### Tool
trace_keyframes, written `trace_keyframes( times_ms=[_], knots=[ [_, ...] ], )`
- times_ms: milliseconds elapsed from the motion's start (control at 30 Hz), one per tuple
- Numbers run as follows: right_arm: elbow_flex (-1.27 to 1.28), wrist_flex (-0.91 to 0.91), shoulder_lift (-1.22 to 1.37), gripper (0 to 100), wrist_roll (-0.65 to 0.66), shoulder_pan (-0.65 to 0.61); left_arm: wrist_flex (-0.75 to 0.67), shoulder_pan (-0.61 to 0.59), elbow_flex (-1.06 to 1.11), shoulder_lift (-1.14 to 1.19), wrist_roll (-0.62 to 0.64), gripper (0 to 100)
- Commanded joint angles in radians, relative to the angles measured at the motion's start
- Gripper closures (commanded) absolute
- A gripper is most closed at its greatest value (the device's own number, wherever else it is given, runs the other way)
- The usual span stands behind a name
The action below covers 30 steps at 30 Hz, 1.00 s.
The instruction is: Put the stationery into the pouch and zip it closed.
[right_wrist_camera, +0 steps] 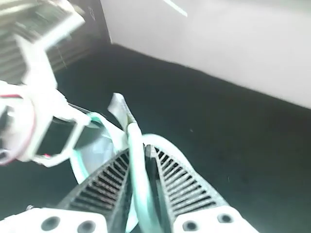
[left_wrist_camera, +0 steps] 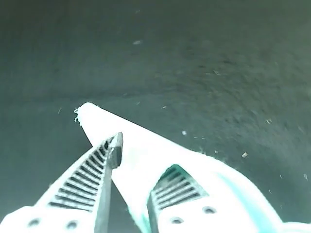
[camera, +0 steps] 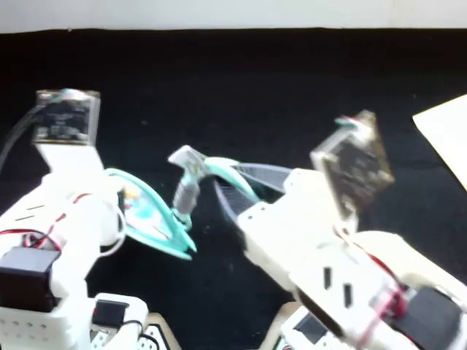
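**Pouch loaded, zip looks undone**

High view: the pouch (camera: 149, 215), clear with teal trim, is held between the two arms, left of centre toward the near edge of the bench (camera: 292, 87). You can see colourful stationery (camera: 137, 204) inside it. The mouth gapes toward the right gripper (camera: 232, 182), whose jaws pinch the teal rim. A white tab (camera: 184, 156) sticks up at the rim's end and a grey stub (camera: 186, 195) hangs below it; can't tell what that is. My read: loading is mostly done, and the zip run is what's left for you. The bench is matt black cloth, with a pale sheet (camera: 445, 135) at the right edge and a white wall (camera: 219, 13) past the far edge.

Left wrist view: the left gripper (left_wrist_camera: 103, 127) is at the pouch, over black bench with lint specks. Jaw state: part open.

Right wrist view: the jaws are pressed together on the teal rim strip, which runs up to the white tab (right_wrist_camera: 118, 104). The other arm (right_wrist_camera: 29, 97) is close by, with a white wall (right_wrist_camera: 218, 43) behind.
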Motion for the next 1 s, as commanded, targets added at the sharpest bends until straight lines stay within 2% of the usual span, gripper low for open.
trace_keyframes(
  times_ms=[0,233,500,700,867,967],
  knots=[
    [-0.137,0.056,-0.007,99.2,-0.003,0.015,-0.048,0.093,-0.012,0.015,-0.031,99],
    [-0.300,0.116,0.077,99.2,-0.003,0.102,-0.068,0.206,-0.008,0.077,-0.048,99],
    [-0.438,0.117,0.197,99.2,-0.009,0.117,-0.250,0.280,-0.010,0.278,-0.048,99],
    [-0.656,0.117,0.358,99.2,-0.005,0.117,-0.381,0.328,-0.012,0.418,-0.048,99],
    [-0.889,0.113,0.538,99.2,0.000,0.117,-0.450,0.306,-0.012,0.549,-0.048,99],
    [-1.027,0.111,0.641,99.2,0.058,0.117,-0.460,0.263,-0.042,0.585,-0.044,97]
  ],
)
